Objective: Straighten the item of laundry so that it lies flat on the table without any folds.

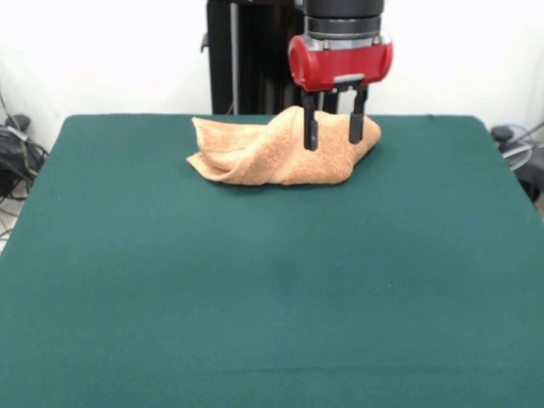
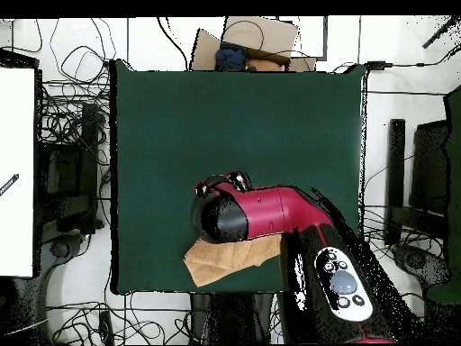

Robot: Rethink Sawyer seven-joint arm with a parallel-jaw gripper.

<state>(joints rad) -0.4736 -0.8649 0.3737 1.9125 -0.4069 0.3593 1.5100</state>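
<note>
The item of laundry, a light orange-tan terry towel, lies bunched and folded over itself near the far edge of the dark green table. My gripper hangs over the towel's right part, open, its two black fingers spread with the tips well above the cloth and nothing pinched between them. In the overhead view the towel shows near the table's bottom edge, partly covered by my red and black arm, which also hides the fingers.
Tangled cables lie on the floor around the table. A cardboard box sits beyond one table edge and a white panel stands to the side. More cables and gear lie off the table's left corner.
</note>
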